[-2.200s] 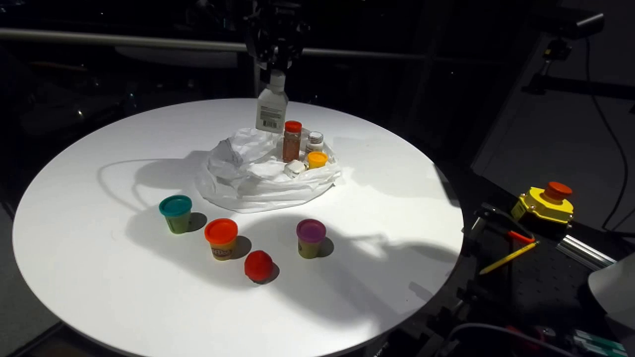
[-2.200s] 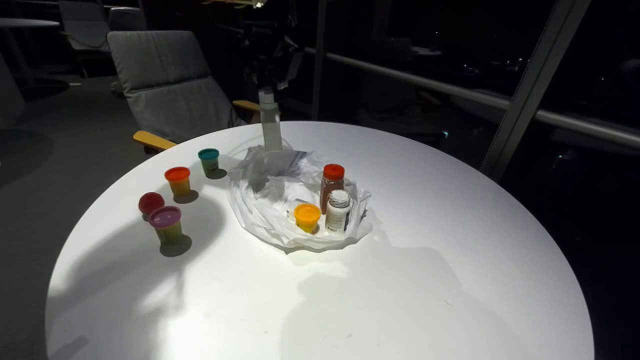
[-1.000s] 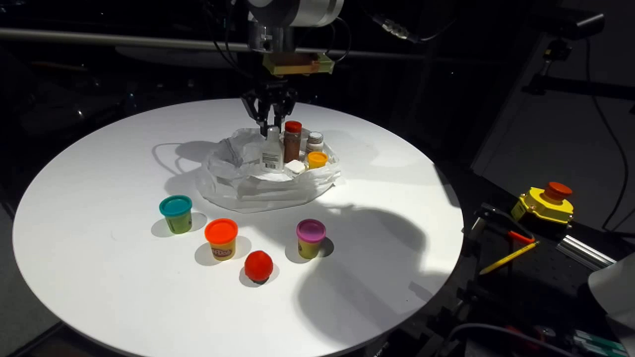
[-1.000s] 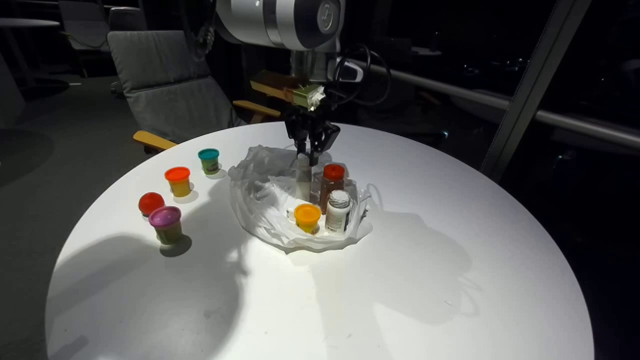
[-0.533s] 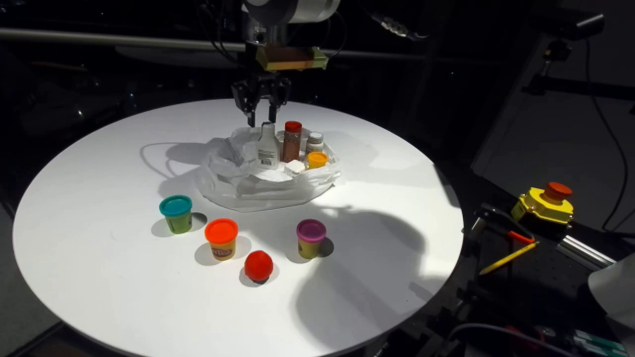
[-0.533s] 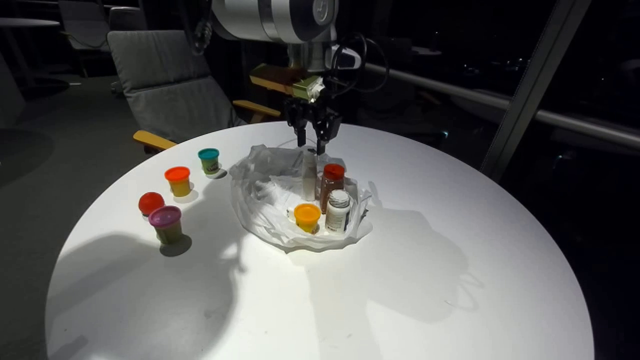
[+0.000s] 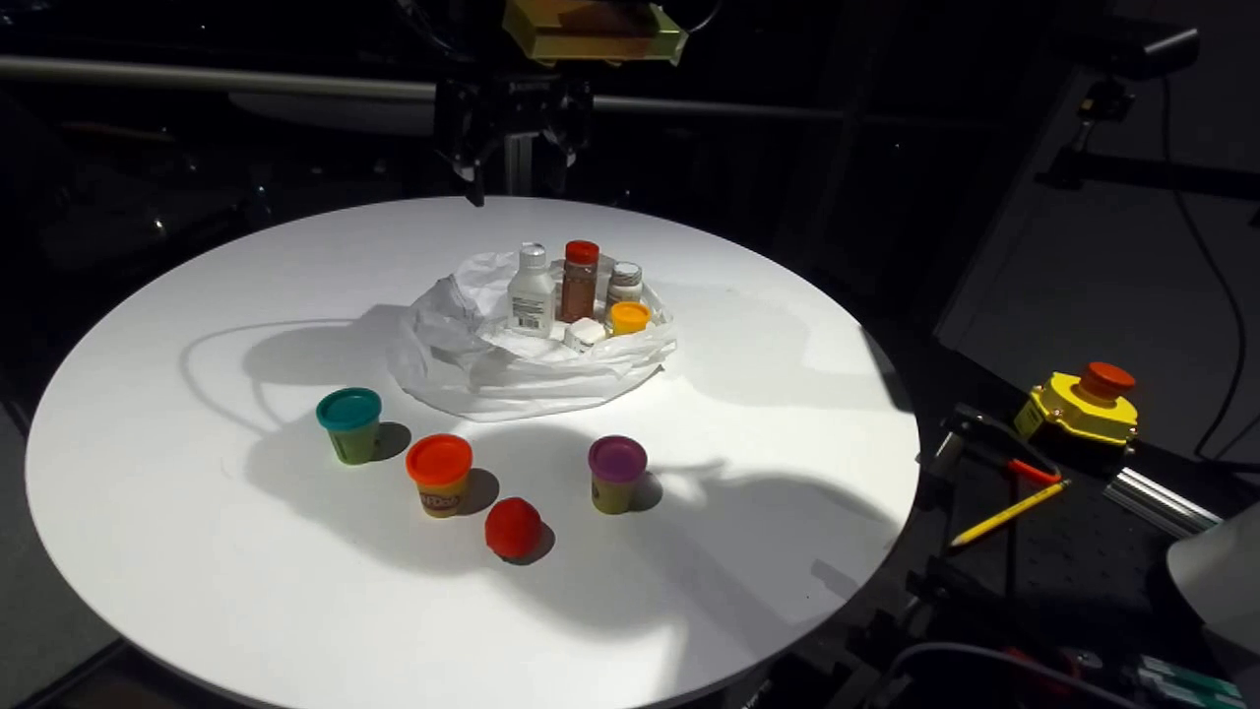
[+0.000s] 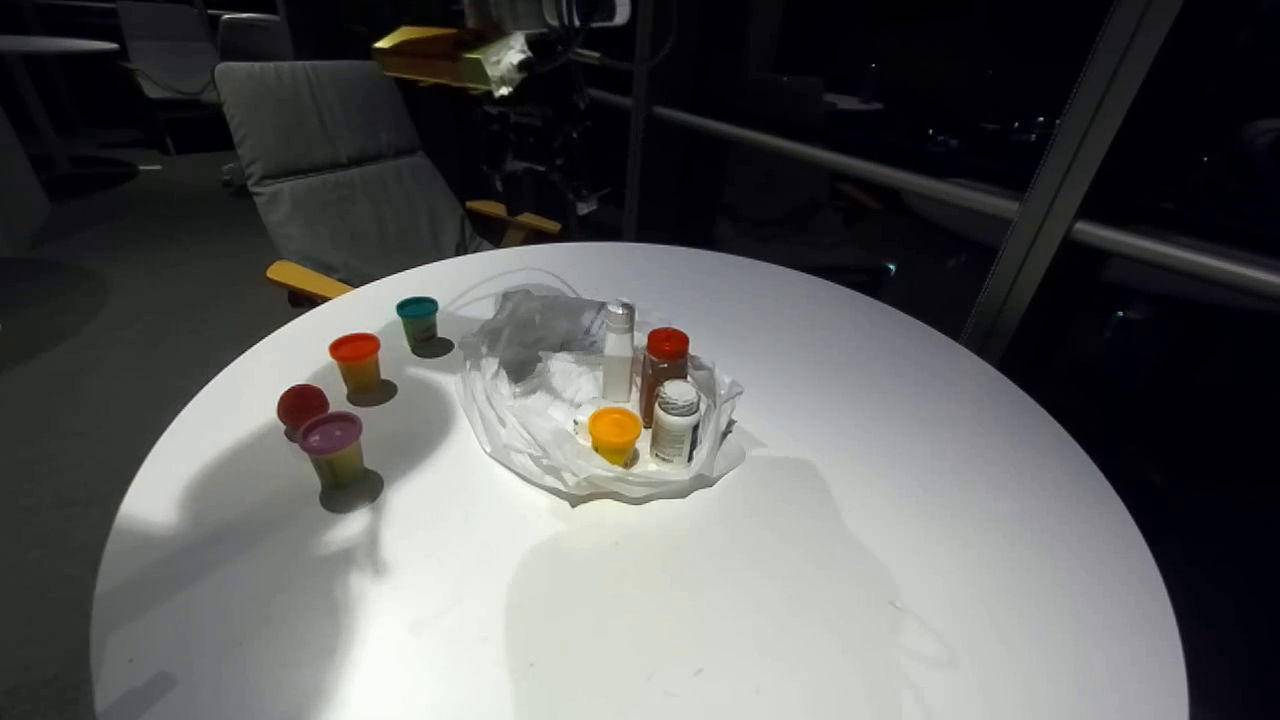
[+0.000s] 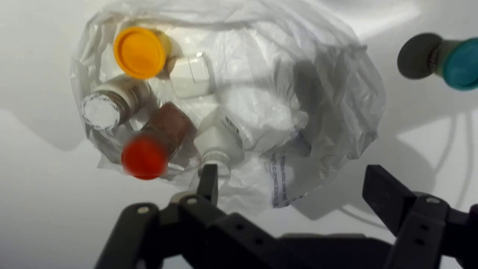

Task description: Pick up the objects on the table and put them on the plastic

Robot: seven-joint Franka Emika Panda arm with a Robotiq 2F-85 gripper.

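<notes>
1. White plastic bag [image 7: 532, 386], wrinkled, lies on the round desk [image 7: 246, 581].
2. Upright on it: a white bottle [image 7: 532, 298], a red-capped jar [image 7: 579, 292], a white pill bottle [image 8: 675, 432] and a yellow-lidded tub [image 8: 614, 433], with a small white box [image 9: 189, 76] among them.
3. Beside the bag, on the desk itself: a teal-lidded tub [image 7: 352, 425], an orange-lidded Play-Doh tub [image 7: 440, 478], a purple-lidded tub [image 7: 616, 475] and a red ball [image 7: 513, 528].
4. The tool [image 9: 293, 179] hangs above, released, jaws spread wide, well apart from everything below.

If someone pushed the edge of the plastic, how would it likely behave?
Probably floppy: the plastic looks thin and heavily creased, so it would likely crumple. It seems light, yet the red-capped bottle and tall white bottle standing on it may hold it down. A hard drag might tip them, both being tall and narrow.
</notes>
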